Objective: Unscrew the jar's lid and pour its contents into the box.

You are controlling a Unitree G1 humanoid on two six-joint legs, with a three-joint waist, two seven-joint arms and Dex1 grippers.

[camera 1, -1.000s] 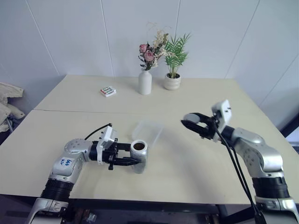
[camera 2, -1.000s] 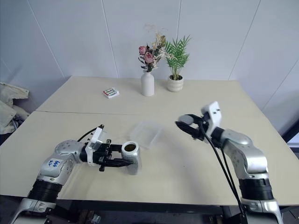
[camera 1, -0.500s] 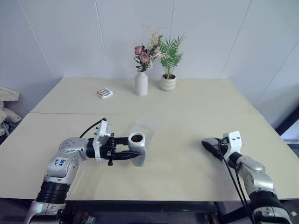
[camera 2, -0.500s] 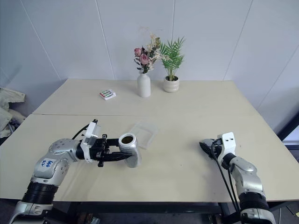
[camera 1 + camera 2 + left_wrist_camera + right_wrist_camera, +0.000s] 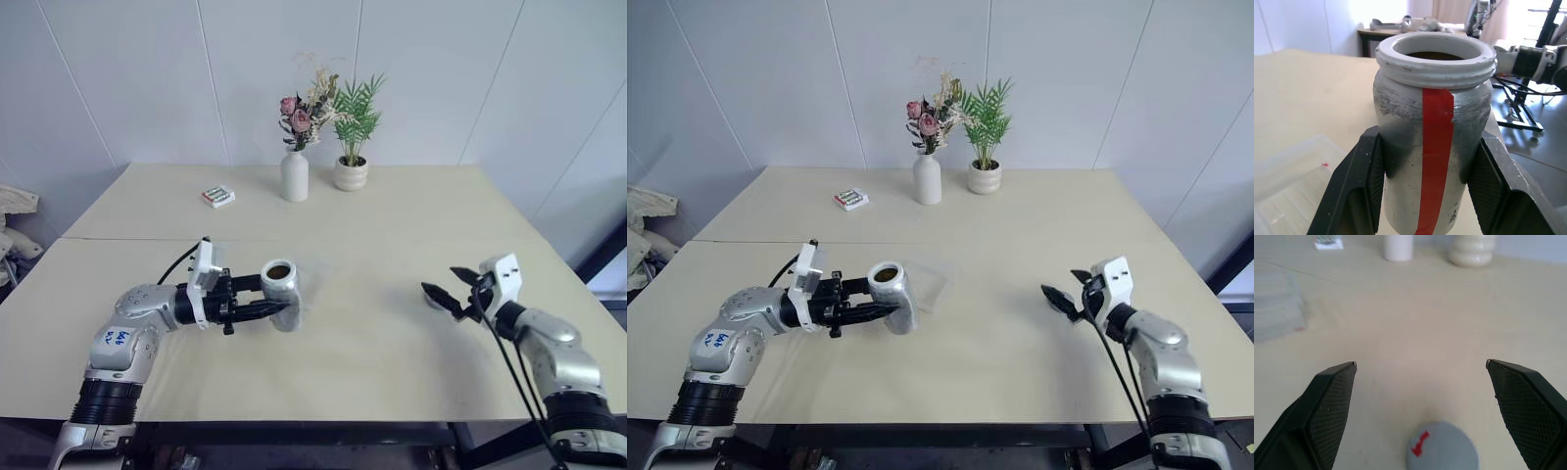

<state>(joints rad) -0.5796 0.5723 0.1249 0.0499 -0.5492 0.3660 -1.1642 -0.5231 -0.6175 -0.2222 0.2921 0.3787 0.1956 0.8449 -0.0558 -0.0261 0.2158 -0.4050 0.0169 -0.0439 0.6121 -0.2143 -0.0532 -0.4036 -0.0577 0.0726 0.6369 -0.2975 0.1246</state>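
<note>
My left gripper point(image 5: 273, 297) is shut on the jar point(image 5: 282, 292), holding it upright a little above the table, its side marked by a red strip point(image 5: 1434, 147). The jar's mouth is open, with brownish contents point(image 5: 1437, 55) inside. The box point(image 5: 929, 285), a clear shallow tray, lies on the table just behind the jar. The lid point(image 5: 1442, 453), grey with a red mark, lies flat on the table directly below my right gripper point(image 5: 441, 282). That gripper stands open at the right side of the table, empty, with the lid free between its wide-spread fingers.
At the back of the table stand a white vase point(image 5: 294, 176) with flowers and a small potted plant point(image 5: 352, 173). A small flat pack point(image 5: 218, 196) lies at the back left. A seam crosses the table behind the jar.
My right gripper came down to the right side of the table, opened and left the lid lying there. My left gripper raised the jar slightly.
</note>
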